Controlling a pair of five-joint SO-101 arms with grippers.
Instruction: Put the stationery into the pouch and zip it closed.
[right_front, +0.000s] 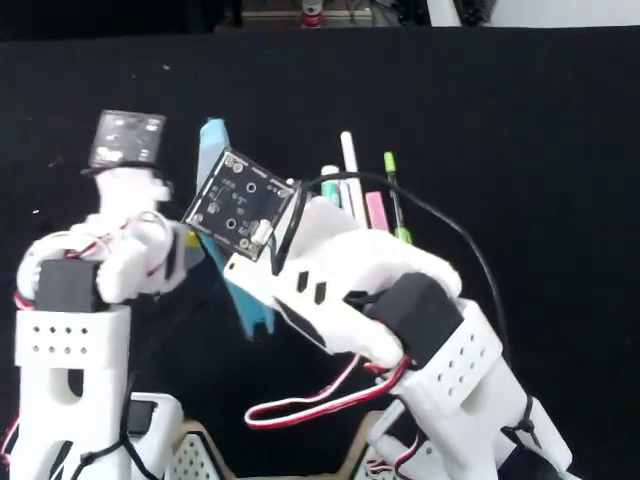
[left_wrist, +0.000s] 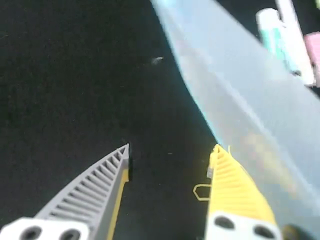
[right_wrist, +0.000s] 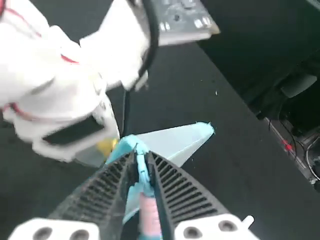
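Pouch (right_wrist: 175, 142) clamped edge-on between the shut jaws of the right gripper (right_wrist: 142, 157), pale blue material fanning out past the jaw tips to a pointed corner. Cannot tell whether lifted clear of the black table (right_front: 520, 120) or resting on it. Close by, left gripper (left_wrist: 171, 150) with jaws spread apart and holding nothing, bare table between them, the pouch running just outside the yellow jaw, near it and perhaps touching. Beyond the left jaw tips, on the far side of the pouch, stationery (right_front: 360, 190) in a row: slim white, teal, pink and green pieces, none of it inside yet by the look of things. Zipper hidden, open or shut impossible to say.

Looks light, thin and floppy: likely to sag, fold and twist away from a single pinch, and smooth enough to slip out of a loose one. Probably best taken at the rim beside the opening, opposite the right jaws, to pull the mouth taut and open between two grips. Stationery looks light, stiff and round, apt to roll; probably best pinched across the barrel near the middle, jaws square to the length, then fed end-first into the mouth. Main risk, as judged: a grab of both layers at once, sealing the opening.
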